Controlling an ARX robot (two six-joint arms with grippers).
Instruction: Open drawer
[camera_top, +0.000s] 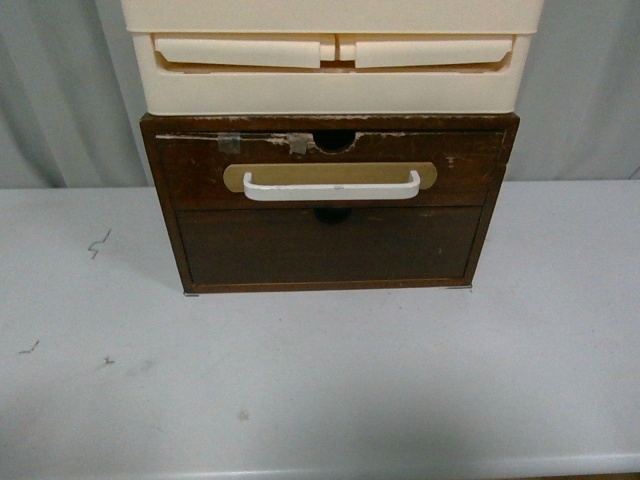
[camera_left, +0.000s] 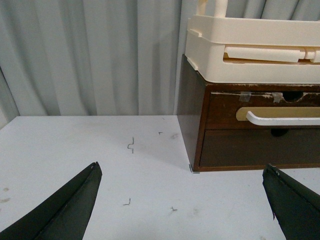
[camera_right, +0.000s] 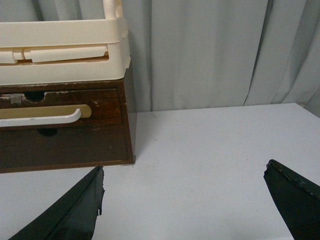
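Note:
The drawer (camera_top: 200, 170) is the upper, shallow dark-brown front of a small wooden cabinet, with a white bar handle (camera_top: 331, 188) on a tan oval plate and grey tape on its chipped, notched top edge. It sits flush and shut. It also shows in the left wrist view (camera_left: 222, 111) and the right wrist view (camera_right: 105, 107). Neither gripper shows in the front view. My left gripper (camera_left: 182, 200) is open and empty, low over the table, in front of the cabinet's left corner. My right gripper (camera_right: 184, 200) is open and empty, in front of the right corner.
Below the drawer is a plain dark-brown panel (camera_top: 328, 245) without a handle. A cream plastic drawer unit (camera_top: 330, 60) stands on top of the cabinet. The cabinet stands on a white table (camera_top: 320, 390) with small dark marks. Grey curtains (camera_left: 100, 55) hang behind.

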